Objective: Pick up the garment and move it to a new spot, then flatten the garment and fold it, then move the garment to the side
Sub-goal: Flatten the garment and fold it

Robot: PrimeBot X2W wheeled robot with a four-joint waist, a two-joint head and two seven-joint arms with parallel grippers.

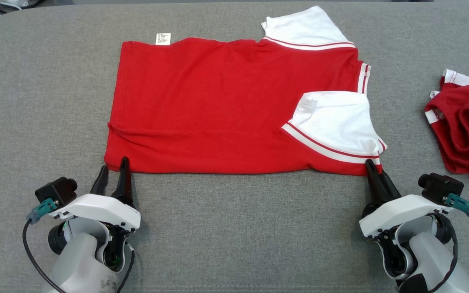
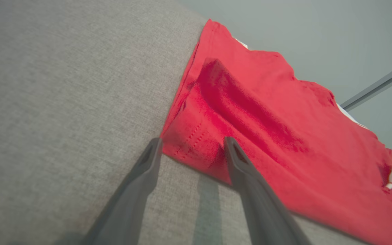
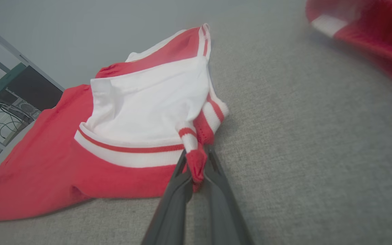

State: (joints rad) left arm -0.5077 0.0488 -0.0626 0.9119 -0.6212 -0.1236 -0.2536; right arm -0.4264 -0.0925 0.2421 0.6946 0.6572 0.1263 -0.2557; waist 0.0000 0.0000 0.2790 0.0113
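**Garment** [image 1: 218, 106]: a red shirt with white sleeves lies spread and largely flat at the middle of the grey counter [image 1: 238, 228]. Its hem is toward the robot's left and its sleeves toward the right. The near sleeve [image 1: 336, 122] is turned in over the body. A shallow ridge runs close to the front edge.

**Right gripper** [image 1: 369, 163]: closed on the garment's near right corner. The right wrist view shows a tuck of red and striped cloth bunched between the fingers.

**Left gripper** [image 1: 114, 163]: wide open and holding nothing. It straddles the near left hem corner, with one finger beside the cloth and the other over it.

**Assessment:** the grippers are stationed at both ends of the front edge, which suits lifting that edge for a fold away from the robot. The lift should wait until the left corner is gripped, or the edge will rise skewed.

**Second garment** [image 1: 466, 126]: lies crumpled at the far right, well apart.
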